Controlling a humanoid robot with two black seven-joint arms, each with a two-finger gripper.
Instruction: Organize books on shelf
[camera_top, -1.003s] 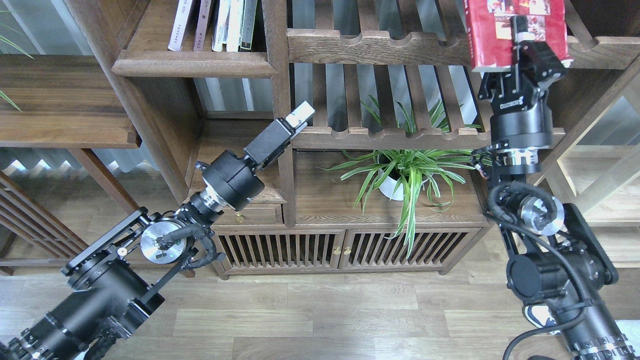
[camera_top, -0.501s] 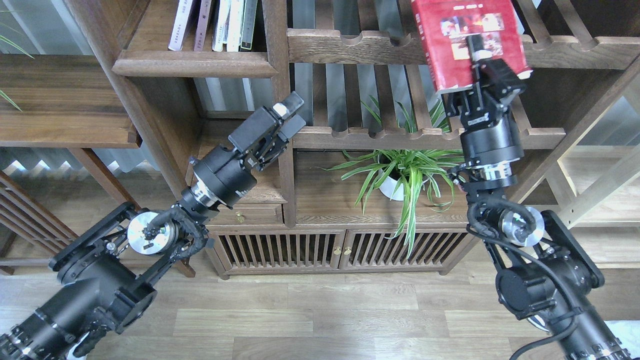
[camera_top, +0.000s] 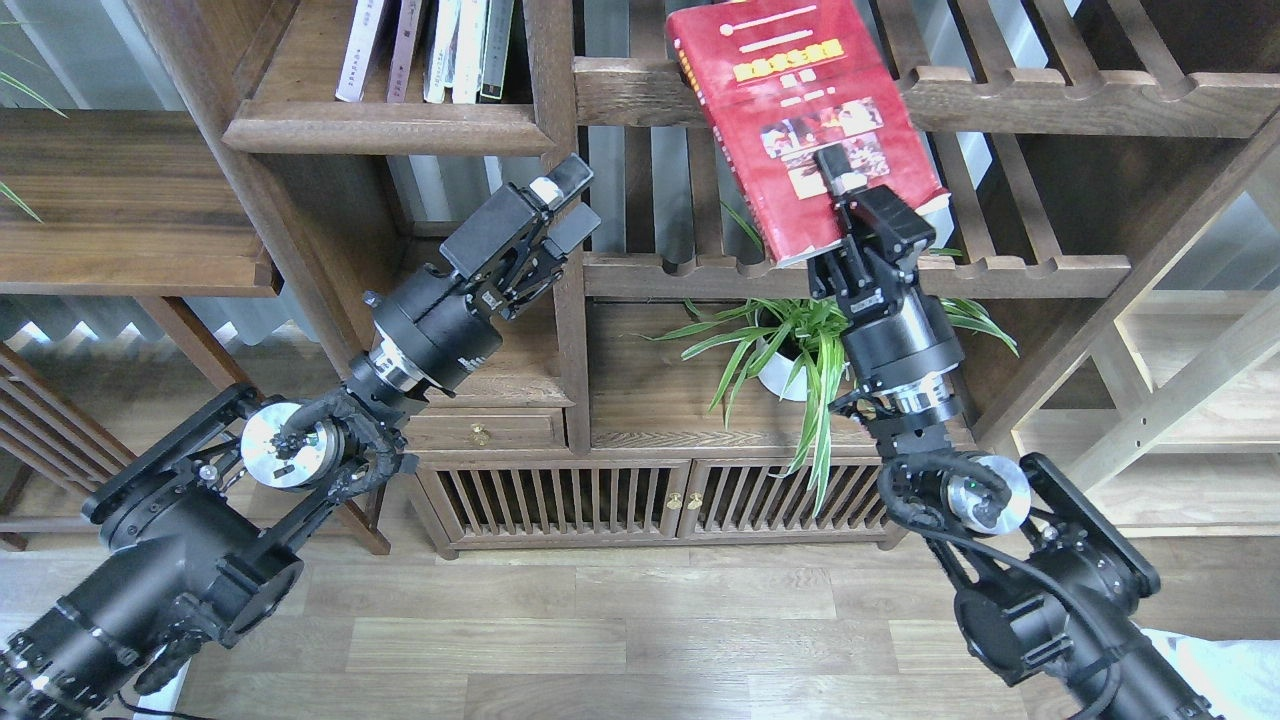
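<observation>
The right gripper jaws clamp the red book, not yet on the shelf; left gripper jaws wide open, empty.

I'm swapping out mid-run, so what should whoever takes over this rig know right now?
Right gripper: shut on the red book, held tilted in the air in front of the slatted shelves.
Left gripper: fingers apart, holding nothing, by the bookcase post.
Plank shelf, upper left: thin upright books stand there.
Done: red book picked up.
Left: set it on the plank shelf. No other red books in view.
</observation>
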